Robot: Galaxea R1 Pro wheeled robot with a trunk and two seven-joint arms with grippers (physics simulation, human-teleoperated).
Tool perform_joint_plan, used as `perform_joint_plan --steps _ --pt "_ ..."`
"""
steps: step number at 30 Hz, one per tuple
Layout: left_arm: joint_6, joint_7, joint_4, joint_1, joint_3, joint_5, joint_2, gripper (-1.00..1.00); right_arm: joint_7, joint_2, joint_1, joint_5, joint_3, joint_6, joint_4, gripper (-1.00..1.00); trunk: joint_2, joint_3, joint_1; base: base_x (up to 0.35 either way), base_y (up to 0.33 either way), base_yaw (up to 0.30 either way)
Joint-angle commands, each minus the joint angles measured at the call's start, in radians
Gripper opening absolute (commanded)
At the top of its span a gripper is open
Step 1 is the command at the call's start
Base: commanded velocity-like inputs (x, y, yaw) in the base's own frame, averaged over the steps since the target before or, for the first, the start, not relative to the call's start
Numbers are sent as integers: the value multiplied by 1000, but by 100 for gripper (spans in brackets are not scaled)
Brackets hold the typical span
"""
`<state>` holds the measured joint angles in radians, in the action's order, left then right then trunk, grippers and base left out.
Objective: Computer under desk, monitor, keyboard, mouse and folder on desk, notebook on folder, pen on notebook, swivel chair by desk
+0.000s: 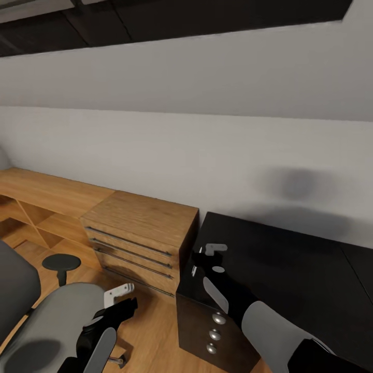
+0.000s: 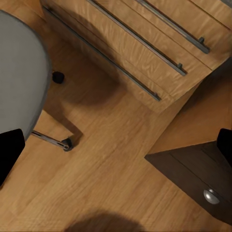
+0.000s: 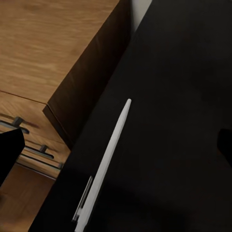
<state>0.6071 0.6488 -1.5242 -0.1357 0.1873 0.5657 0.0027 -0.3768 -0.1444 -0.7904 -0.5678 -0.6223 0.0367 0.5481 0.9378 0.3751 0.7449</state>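
White pen (image 3: 104, 166) lay on the black worktop (image 1: 290, 259) near its drawer-end corner, below the right tool (image 1: 207, 257), whose fingers stood wide. Fetching it looked in hand; next, descend and close.

Lighting: even, soft and diffuse; no source visible, no glare.
Shadows: two blurred dark patches on the white wall (image 1: 207, 155) just above the desk (image 1: 290, 269); a soft round shadow on the swivel chair (image 1: 46, 331) seat; a dim blot on the wooden floor (image 2: 111, 169) below the light wooden cabinet (image 2: 159, 43).
Contrast: the desk's black top swallows detail; the pen (image 3: 104, 166) stands out pale against it.
Sharpness: rendered, slightly soft throughout; mild smearing toward the picture edges.
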Motion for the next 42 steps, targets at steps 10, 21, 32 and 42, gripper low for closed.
perform_joint_plan --steps 10,21,32,42 --pt "2 12 -13 -1 2 9 -1 100 -8 2 0 -2 -7 2 3 100 71 33 39 0 0 0" --pt "1 14 -29 -1 0 10 1 100 -7 1 0 -4 -7 13 0 100 148 67 81 0 0 0" --pt "2 14 -46 -1 3 10 0 100 -5 -3 0 -3 -8 36 -58 100 225 102 123 0 0 0" --pt "4 13 -46 -1 4 10 2 100 -5 -3 0 -3 -8 37 -64 100 225 102 123 0 0 0"
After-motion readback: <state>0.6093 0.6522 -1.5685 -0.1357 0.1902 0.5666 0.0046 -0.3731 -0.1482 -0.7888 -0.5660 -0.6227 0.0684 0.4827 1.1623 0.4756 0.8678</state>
